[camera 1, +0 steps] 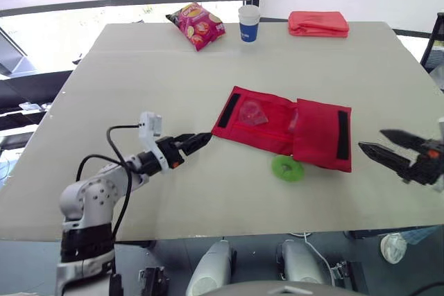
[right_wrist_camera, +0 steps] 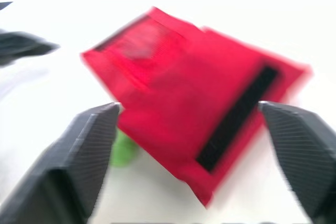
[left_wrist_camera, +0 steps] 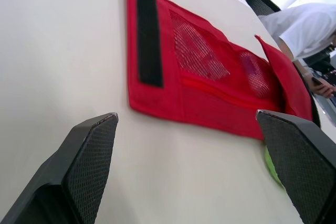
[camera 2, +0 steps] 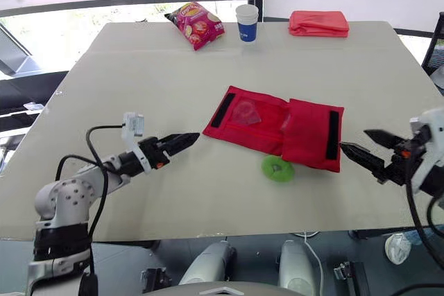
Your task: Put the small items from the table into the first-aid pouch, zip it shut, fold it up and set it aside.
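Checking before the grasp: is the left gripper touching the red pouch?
Apart. Left wrist view shows bare table between the red pouch and the left gripper, jaws open.

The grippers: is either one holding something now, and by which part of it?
Nothing is held. The left gripper and the right gripper are both open and empty, one at each side of the red pouch.

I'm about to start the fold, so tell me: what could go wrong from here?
1. The green item lies on the table outside the red pouch, by its near edge; folding now would likely leave it out.
2. The pouch's right flap is already folded over, so it may cover the pocket opening.
3. The left hand and right hand are both open and off the pouch; a one-sided push could slide it.
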Controlling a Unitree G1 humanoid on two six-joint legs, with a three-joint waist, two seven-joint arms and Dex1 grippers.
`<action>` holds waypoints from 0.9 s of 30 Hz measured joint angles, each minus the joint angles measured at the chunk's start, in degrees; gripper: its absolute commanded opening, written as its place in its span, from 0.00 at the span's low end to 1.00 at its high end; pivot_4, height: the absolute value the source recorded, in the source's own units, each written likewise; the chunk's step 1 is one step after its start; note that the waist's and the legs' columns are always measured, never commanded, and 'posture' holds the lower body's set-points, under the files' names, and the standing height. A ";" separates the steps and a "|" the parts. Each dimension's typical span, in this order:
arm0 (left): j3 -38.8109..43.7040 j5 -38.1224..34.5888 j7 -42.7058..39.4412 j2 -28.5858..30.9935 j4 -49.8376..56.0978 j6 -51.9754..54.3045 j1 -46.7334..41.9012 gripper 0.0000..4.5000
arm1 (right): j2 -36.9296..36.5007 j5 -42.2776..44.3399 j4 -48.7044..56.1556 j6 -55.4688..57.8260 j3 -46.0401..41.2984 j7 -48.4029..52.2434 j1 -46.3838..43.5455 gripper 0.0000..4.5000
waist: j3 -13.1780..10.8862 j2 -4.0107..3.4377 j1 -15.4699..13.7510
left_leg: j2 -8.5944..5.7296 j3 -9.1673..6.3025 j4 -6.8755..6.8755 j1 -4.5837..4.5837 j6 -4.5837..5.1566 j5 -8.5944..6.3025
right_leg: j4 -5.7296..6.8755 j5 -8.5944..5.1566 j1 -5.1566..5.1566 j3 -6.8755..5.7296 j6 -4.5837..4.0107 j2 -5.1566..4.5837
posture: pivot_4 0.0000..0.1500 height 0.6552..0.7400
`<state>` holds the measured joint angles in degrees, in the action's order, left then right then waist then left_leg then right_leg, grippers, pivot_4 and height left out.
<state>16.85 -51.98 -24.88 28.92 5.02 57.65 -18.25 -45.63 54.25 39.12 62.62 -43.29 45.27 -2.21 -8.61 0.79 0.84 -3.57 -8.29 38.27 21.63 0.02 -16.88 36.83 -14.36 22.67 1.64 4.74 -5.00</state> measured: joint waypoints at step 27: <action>9.53 -4.83 21.19 -24.21 -10.05 19.41 -15.01 1.00 | -11.00 12.77 6.04 -11.66 3.55 -4.72 4.29 0.99 | 0.12 0.22 -1.81 | -0.15 -0.10 0.13 0.11 0.00 0.01 | -0.03 0.00 -0.04 -0.08 0.01 -0.18 | 1.00 1.00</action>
<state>26.38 -56.82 -3.70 4.71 -5.03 77.06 -33.26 -56.64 67.01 45.16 50.96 -39.74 40.54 2.09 -8.49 1.01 -0.98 -3.72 -8.38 38.40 21.74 0.01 -16.87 36.80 -14.36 22.62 1.57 4.75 -5.17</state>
